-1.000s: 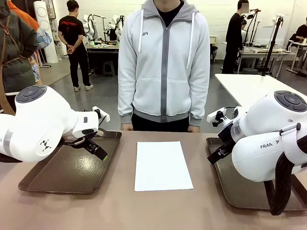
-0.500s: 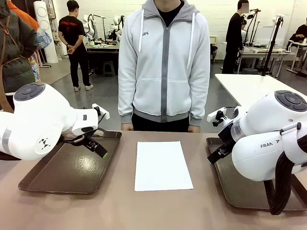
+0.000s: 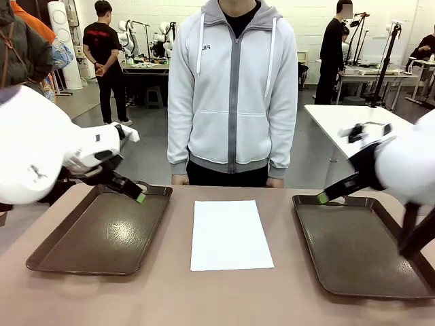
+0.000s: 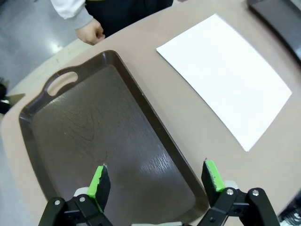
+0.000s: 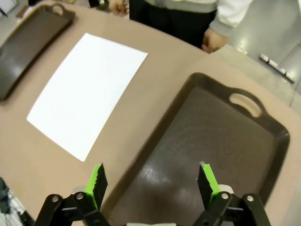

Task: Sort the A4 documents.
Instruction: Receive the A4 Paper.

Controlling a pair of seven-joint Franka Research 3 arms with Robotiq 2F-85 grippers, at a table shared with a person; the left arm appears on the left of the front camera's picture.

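A stack of white A4 documents (image 3: 230, 234) lies flat on the brown table between two dark brown trays; how many sheets it holds I cannot tell. My left gripper (image 3: 137, 196) hovers over the far end of the left tray (image 3: 102, 234), open and empty. Over the far left corner of the right tray (image 3: 353, 248) my right gripper (image 3: 323, 197) hangs open and empty. In the left wrist view the left gripper (image 4: 156, 178) is above the left tray (image 4: 94, 132), with the documents (image 4: 225, 75) to the upper right. In the right wrist view the right gripper (image 5: 152, 181) is over the right tray's (image 5: 211, 141) left rim, with the documents (image 5: 87, 89) to the left.
A person in a pale grey hoodie (image 3: 231, 88) stands at the far side of the table, one hand (image 3: 179, 180) and the other hand (image 3: 275, 182) resting at its edge. Bare table lies in front of the documents and trays.
Both arms have lifted and drawn back outwards. The left gripper rose toward its tray's far end. The right arm swung up and right, uncovering the right tray. The documents have not moved.
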